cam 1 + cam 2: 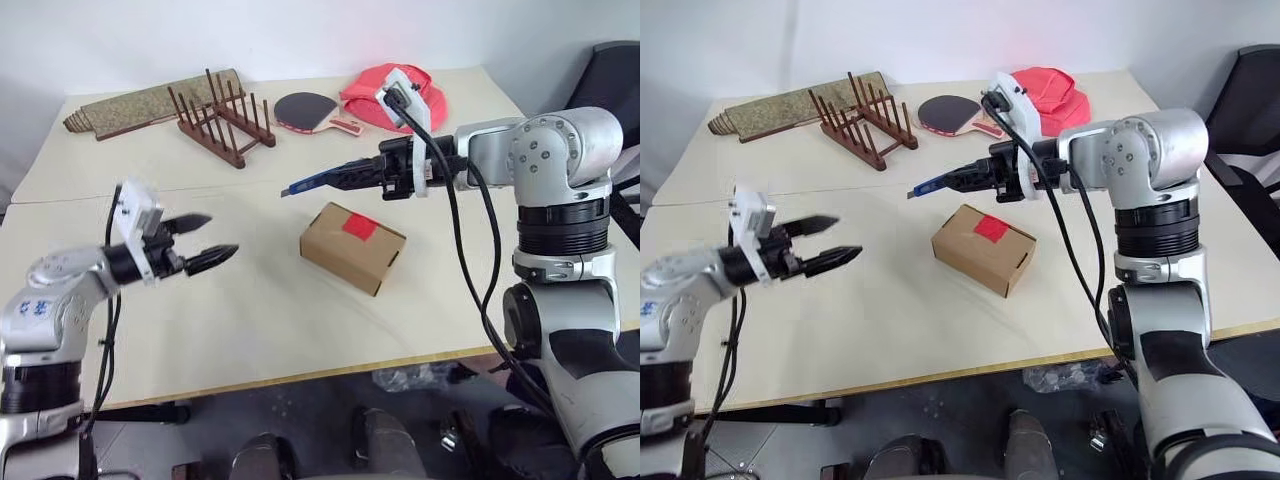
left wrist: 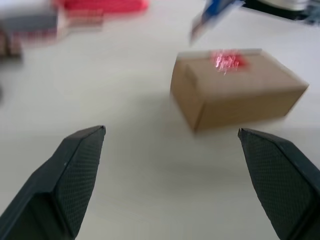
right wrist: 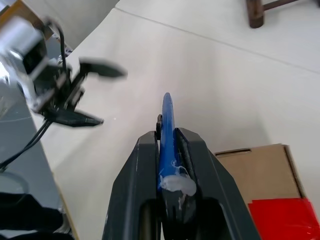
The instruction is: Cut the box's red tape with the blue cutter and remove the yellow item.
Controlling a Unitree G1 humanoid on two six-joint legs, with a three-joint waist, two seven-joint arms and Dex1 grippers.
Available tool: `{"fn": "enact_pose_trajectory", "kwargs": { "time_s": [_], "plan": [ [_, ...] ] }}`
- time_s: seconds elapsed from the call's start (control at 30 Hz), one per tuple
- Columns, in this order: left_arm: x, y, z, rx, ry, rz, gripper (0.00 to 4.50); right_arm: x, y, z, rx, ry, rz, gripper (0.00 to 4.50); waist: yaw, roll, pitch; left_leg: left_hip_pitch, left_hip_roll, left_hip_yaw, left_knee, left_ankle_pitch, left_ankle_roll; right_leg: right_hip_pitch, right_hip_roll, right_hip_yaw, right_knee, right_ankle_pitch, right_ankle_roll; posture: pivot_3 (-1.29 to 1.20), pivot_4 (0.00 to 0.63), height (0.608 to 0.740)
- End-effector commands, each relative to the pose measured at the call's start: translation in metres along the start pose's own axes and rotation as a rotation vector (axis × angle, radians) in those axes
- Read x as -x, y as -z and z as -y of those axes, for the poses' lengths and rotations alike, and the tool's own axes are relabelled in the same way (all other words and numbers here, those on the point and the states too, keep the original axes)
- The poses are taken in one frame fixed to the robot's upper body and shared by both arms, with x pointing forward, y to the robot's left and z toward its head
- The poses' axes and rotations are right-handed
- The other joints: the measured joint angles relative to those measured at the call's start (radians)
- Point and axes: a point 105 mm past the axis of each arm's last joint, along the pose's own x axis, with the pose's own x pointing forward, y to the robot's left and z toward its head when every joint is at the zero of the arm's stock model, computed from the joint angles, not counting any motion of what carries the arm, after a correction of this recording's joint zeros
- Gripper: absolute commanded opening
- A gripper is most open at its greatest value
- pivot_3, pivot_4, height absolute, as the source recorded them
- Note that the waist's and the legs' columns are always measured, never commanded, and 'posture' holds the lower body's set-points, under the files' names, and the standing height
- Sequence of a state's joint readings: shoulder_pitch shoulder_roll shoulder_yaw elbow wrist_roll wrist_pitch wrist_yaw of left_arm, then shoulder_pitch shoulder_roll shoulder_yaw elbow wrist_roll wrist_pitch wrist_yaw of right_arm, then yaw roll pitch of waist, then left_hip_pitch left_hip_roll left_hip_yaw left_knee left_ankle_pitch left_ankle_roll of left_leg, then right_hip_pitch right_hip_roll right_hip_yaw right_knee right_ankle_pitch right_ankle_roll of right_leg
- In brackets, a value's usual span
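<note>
The brown cardboard box point(image 1: 352, 246) lies closed near the table's middle, with the square of red tape point(image 1: 359, 227) on its top. My right gripper point(image 1: 347, 177) hovers above and just behind the box. It is shut on the blue cutter point(image 1: 315, 181), whose tip points left; the right wrist view shows the cutter point(image 3: 166, 120) clamped between the fingers. My left gripper point(image 1: 221, 236) is open and holds nothing, well to the left of the box. Seen from the left wrist, the box point(image 2: 235, 95) sits ahead and to the right, beyond the right finger's tip. The yellow item is hidden.
At the back of the table stand a wooden rack point(image 1: 222, 120), a table-tennis paddle point(image 1: 305, 110), a red fabric bag point(image 1: 370, 95) and a cork mat point(image 1: 150, 100). The table's front edge point(image 1: 300, 375) runs close below the box. A dark chair point(image 1: 615, 80) stands at the right.
</note>
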State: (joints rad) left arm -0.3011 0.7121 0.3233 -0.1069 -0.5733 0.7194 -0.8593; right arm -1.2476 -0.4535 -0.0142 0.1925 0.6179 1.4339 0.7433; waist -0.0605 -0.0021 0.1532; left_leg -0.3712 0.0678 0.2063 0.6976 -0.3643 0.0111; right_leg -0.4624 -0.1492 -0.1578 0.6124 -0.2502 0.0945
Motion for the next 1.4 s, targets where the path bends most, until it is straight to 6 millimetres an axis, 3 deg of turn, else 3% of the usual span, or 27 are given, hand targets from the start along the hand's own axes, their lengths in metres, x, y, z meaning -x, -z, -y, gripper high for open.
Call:
{"fn": "enact_pose_trajectory", "kwargs": {
  "time_s": [0.03,0.13,0.3,0.47,0.57,0.67,0.93,1.1,1.4],
  "plan": [
    [-0.002,0.009,0.032,0.064,0.082,0.026,4.50,0.011,-0.013,-0.008,0.041,-0.005,0.068,0.17,0.005,0.000,0.000,0.000,0.000,0.000,0.000,0.000,0.000,0.000,0.000,0.001,0.000,0.000,0.000,0.00,0.150,0.740],
    [-0.009,0.022,0.051,0.090,0.119,0.010,4.50,0.014,-0.014,-0.009,0.042,0.002,0.084,0.17,0.008,-0.001,0.000,0.000,0.000,0.000,0.001,0.000,0.000,0.000,0.000,0.001,0.000,0.000,0.000,0.00,0.150,0.740],
    [-0.052,-0.001,0.091,0.034,0.219,0.155,4.50,0.025,-0.019,-0.010,0.078,0.026,0.129,0.17,0.020,-0.001,0.000,0.000,-0.001,0.000,0.002,0.000,0.000,0.001,0.000,0.002,0.000,0.000,0.000,0.00,0.150,0.740],
    [-0.096,-0.038,0.106,-0.140,0.186,0.274,4.50,0.032,-0.018,-0.006,0.080,0.074,0.140,0.17,0.028,-0.001,0.000,0.001,-0.001,0.000,0.002,0.000,0.000,0.002,0.000,0.002,0.000,0.000,0.000,0.00,0.150,0.740],
    [-0.116,-0.046,0.103,-0.219,0.162,0.252,4.50,0.037,-0.016,-0.004,0.085,0.104,0.142,0.17,0.031,-0.001,0.000,0.000,-0.001,0.000,0.002,0.001,0.000,0.002,0.000,0.002,0.000,0.000,0.000,0.00,0.150,0.740],
    [-0.130,-0.043,0.098,-0.246,0.165,0.168,3.92,0.044,-0.014,0.000,0.104,0.142,0.143,0.17,0.028,-0.001,0.000,0.001,-0.001,0.000,0.001,0.001,0.000,0.002,0.000,0.001,-0.001,0.000,0.000,0.00,0.150,0.740],
    [-0.149,-0.044,0.092,-0.208,0.212,0.046,1.53,0.049,-0.009,0.012,0.159,0.230,0.151,0.17,0.029,-0.001,0.000,0.000,-0.001,0.000,0.001,0.001,0.000,0.001,0.000,0.001,-0.001,0.000,0.000,0.00,0.150,0.740],
    [-0.163,-0.049,0.087,-0.197,0.249,-0.031,0.01,0.043,0.010,0.020,0.196,0.265,0.080,0.17,0.031,-0.002,0.000,0.000,-0.001,0.000,0.002,0.001,0.001,0.002,0.000,0.001,-0.001,0.000,0.000,0.00,0.150,0.740],
    [-0.163,-0.035,0.069,-0.225,0.247,-0.240,0.01,0.026,0.020,0.036,0.273,0.295,0.017,0.17,0.024,-0.001,0.001,0.000,-0.001,0.000,0.001,0.002,0.000,0.001,0.001,0.001,-0.001,0.000,0.000,0.00,0.150,0.740]
  ]
}}
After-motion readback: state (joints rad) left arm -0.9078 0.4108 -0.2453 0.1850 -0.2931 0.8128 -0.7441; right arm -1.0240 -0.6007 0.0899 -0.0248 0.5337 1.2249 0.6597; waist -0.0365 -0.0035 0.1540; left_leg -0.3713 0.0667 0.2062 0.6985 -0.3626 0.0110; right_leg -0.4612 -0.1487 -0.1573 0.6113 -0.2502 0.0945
